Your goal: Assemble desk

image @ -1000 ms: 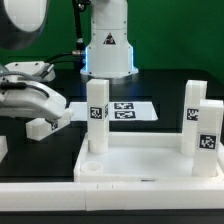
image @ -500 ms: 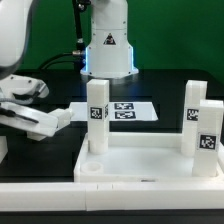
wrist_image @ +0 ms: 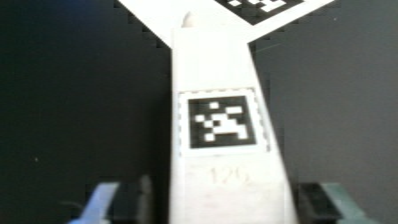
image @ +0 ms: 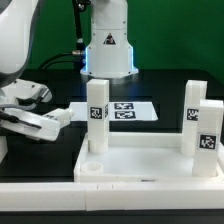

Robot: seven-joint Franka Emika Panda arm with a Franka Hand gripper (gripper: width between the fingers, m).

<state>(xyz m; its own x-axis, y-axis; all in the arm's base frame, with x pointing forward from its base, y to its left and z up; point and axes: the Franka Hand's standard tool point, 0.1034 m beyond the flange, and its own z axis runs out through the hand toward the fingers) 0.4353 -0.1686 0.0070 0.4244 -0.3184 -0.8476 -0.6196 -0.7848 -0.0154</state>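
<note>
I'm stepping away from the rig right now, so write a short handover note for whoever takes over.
Gripper: low over the table at the exterior view's left, jaws open on either side of a loose leg lying flat; no grip visible yet.
Desk top: on the table in front, sockets up.
Done: three legs appear to stand in it, one near its left corner and two at the exterior view's right.
Left: grasp the loose leg and fit it in the empty front-left socket.
Marker board: behind the top.

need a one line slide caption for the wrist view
Wrist view: gripper straddling a loose white desk leg, fingers flanking its tagged face on the black table.
</note>
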